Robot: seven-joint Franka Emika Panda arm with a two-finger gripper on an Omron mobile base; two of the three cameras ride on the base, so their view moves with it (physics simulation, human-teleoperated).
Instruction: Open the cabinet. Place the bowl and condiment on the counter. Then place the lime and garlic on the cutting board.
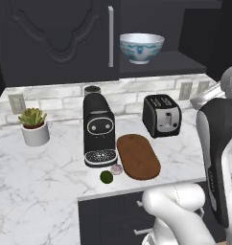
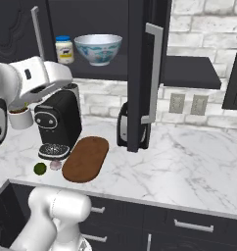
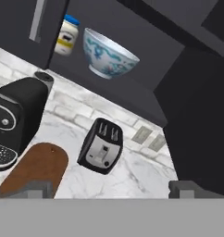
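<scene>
A: Pincer (image 3: 111, 192)?
B: Spread wide, nothing in it, up in the air in front of the shelf. It's aimed toward the bowl (image 3: 109, 55) & the half-open cabinet (image 2: 140, 73).
A: So step 1 done?
B: Not yet. Right door (image 2: 149, 73) is swung out toward us; left door (image 1: 55, 38) is closed. Bowl sits on the cabinet shelf (image 2: 189, 68) w/ the condiment jar (image 2: 64, 49) just beside it, blue lid on. Neither is on the worktop (image 2: 189, 166) yet.
A: And the lime, garlic?
B: Lime (image 1: 106, 177) & garlic (image 1: 117, 169) lie on the worktop, near each other, just off the cutting board's (image 1: 138, 156) end, in front of the coffee machine (image 1: 98, 129). Board is bare; toaster (image 1: 161, 115) stands behind it.
A: So what's left?
B: I'd say 0 of 5 done. 4 placings left: bowl, condiment, lime, garlic. Left door seems next.
</scene>
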